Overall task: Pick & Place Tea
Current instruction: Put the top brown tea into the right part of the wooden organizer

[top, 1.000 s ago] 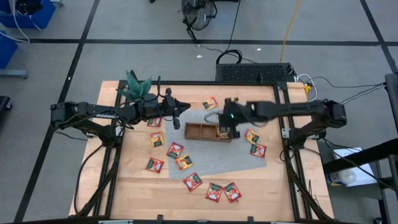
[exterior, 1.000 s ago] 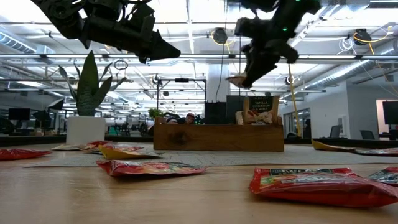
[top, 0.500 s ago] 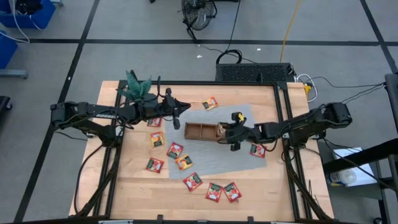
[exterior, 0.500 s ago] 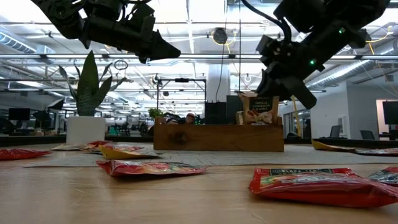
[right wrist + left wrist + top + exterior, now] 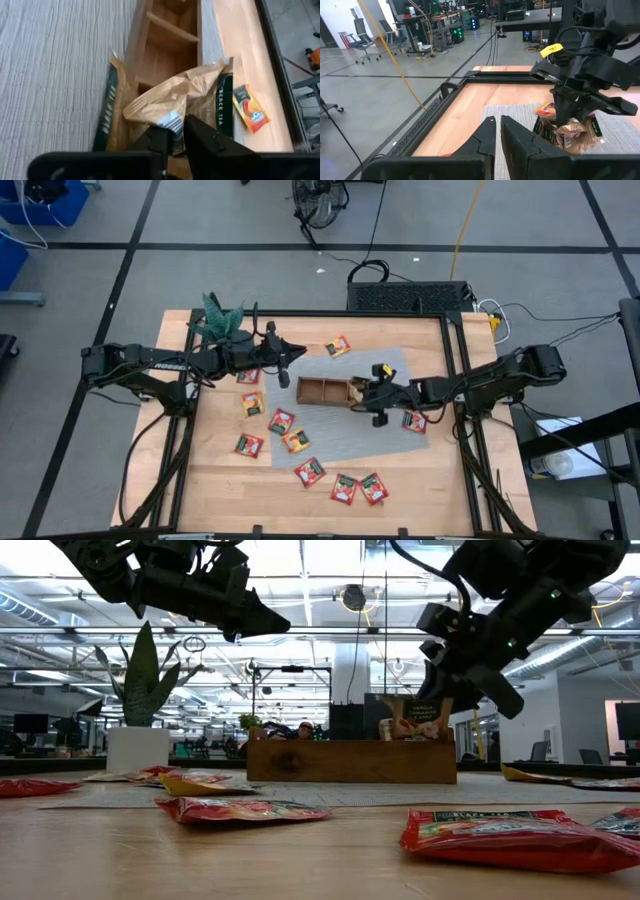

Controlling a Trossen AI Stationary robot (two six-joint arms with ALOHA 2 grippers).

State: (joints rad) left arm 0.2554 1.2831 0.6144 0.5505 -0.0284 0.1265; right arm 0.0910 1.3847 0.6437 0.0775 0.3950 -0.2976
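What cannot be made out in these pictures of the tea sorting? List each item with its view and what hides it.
- Wooden tray, low view: its front wall hides the compartments.
- Crumpled sachet, right wrist view: creases hide its printing; the right gripper covers its lower edge.
- Sachets on the table, high view: print too small to read.
- Left gripper, left wrist view: its base is cut off by the picture's edge.

Open-plan robotics lab: workbenches (image 5: 435,22), office chairs (image 5: 362,37).

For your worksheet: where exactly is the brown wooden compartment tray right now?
In the high view, the brown wooden compartment tray lies mid-table on the grey woven mat, with the right gripper at its right-hand end.
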